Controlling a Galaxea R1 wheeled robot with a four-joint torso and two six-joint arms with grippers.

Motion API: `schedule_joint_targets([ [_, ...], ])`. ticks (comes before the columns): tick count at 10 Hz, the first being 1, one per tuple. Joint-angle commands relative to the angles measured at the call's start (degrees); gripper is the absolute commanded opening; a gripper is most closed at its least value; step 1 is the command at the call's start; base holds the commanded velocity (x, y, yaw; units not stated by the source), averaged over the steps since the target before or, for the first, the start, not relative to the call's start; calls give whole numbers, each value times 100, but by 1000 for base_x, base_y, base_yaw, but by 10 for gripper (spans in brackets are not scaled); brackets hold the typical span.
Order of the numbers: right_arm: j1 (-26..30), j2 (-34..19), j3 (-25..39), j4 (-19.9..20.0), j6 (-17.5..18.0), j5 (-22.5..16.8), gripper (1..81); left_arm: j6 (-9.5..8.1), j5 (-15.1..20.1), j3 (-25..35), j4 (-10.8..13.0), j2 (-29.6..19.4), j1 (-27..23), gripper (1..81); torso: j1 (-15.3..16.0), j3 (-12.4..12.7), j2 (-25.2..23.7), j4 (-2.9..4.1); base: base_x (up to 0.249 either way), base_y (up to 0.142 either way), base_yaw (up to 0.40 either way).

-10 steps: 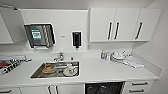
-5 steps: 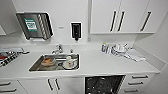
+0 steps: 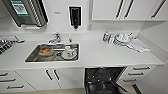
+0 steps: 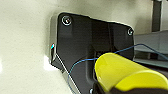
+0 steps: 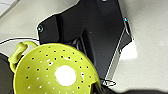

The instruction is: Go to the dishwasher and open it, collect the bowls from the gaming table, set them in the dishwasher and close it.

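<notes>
The dishwasher (image 3: 105, 80) stands open under the white counter, right of the sink, and its dark racked interior shows. A yellow-green bowl (image 4: 125, 75) hangs close to the left wrist camera above the robot's dark base, with my left gripper (image 4: 117, 88) shut on its lower edge. A second yellow-green bowl (image 5: 52, 72), dotted with small holes and bearing a loop handle, sits in my right gripper (image 5: 98, 86), which grips its rim. The gaming table is out of view.
A steel sink (image 3: 32, 56) holds an orange bowl (image 3: 45, 51) and white dishes (image 3: 69, 53). More white dishes (image 3: 122, 38) and a cloth lie on the counter's right end. White cupboard doors and drawers (image 3: 140, 72) flank the dishwasher, and a wall closes the right side.
The head camera has moved closer to the counter. The sink shows larger, and the open dishwasher now fills more of the lower edge.
</notes>
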Motion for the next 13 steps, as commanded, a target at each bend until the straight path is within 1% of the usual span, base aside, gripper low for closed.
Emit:
schedule_joint_targets([
  [1, 71, -241, 152, -10, 4, -341, 10, -94, 396, 621, 37, -680, -531, 10, 0, -450, 0, 0, 0, 0, 0],
  [2, 71, -232, 179, -28, -5, -341, 10, -112, 404, 895, 37, -883, -725, 10, 0, -151, 0, 0, 0, 0, 0],
  [3, 71, -223, 179, -28, -5, -332, 10, -121, 422, 1158, 37, -1049, -935, 10, 2, -295, 0, 0, 0, 0, 0],
  [4, 71, -223, 170, -37, -5, -332, 10, -138, 578, 1342, 29, -1155, -1181, 10, 4, -332, 2, 0, 0, 0, 0],
  [5, 80, -214, 179, -37, -5, -297, 10, -138, 844, 1458, -24, -1226, -1481, 10, 2, -367, 2, 0, 0, 0, 0],
  [6, 80, -214, 188, -37, -5, -271, 10, -138, 1122, 1511, -155, -1279, -1840, 10, 4, -354, 4, 0, 0, 0, 0],
  [7, 80, -205, 179, -37, -5, -271, 10, -138, 1266, 1564, -165, -1279, -2086, 10, 4, -354, 4, 0, 0, 0, 0],
  [9, 96, -179, 179, -46, -14, -253, 10, -138, 1292, 1801, -156, -1279, -2491, 10, 4, -356, 6, 0, 0, 0, 0],
  [10, 106, -153, 170, -37, -14, -253, 10, -138, 1532, 1863, -233, -1168, -2868, 10, 4, -356, 6, 0, 0, 0, 0],
  [12, 132, -109, 161, -37, -5, -253, 10, -138, 2072, 1776, -436, -938, -3571, 10, 6, -359, 9, 0, 0, 0, 0],
  [13, 141, -91, 170, -46, -14, -253, 10, -138, 2206, 1757, -473, -849, -3905, 10, 6, -359, 9, 0, 0, 0, 0],
])
